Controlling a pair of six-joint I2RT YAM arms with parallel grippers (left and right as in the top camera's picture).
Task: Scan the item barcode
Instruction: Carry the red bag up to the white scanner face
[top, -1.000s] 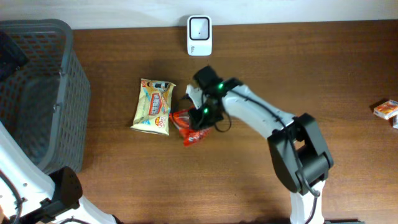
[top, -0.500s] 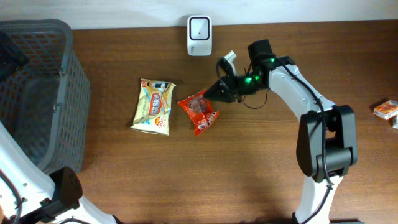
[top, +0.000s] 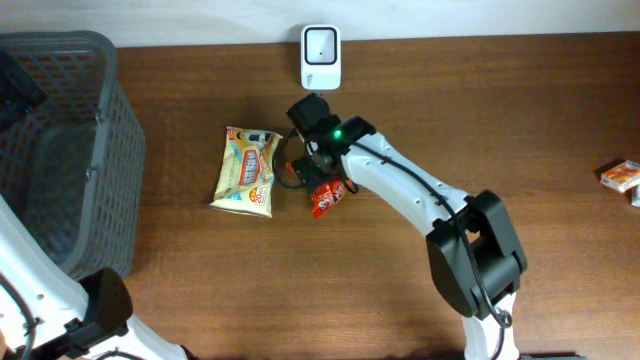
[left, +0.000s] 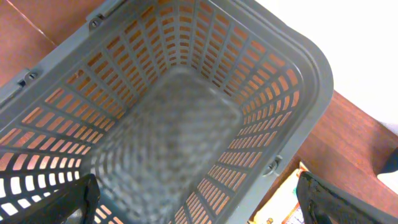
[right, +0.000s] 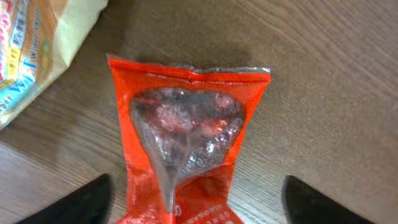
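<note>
Brown wood-grain makes up the counter (top: 500, 120), which ends at a pale strip of wall along the far edge, where a white scanner (top: 321, 56) stands just inside the boundary. A grey slatted basket (top: 110, 120) fills the far-left corner, its rim running off the frame. At the right-hand edge sits a small orange-and-white box (top: 622, 176), well apart from everything else. A broad run of bare wood lies between that box and the right arm, and another spreads across the near side of the counter. The task's thing, a red snack packet (top: 328, 197) with a clear window, lies flat near the middle of the counter, just beside a yellow snack packet (top: 248, 170) and nearer than the scanner. The right end effector (right: 202, 205) hangs directly over the red packet, released: its two dark fingers stand wide on either side of the wrapper's lower end, and whether they touch it cannot be told. The left end effector (left: 199, 208) is spread wide too, holding nothing, poised above the basket's open mouth. Half a second earlier the right arm stretched out to the right of the scanner, with its gripper at the packet's edge; now it has swung back over it — and the red packet sits where it did then, partly hidden under the arm.
</note>
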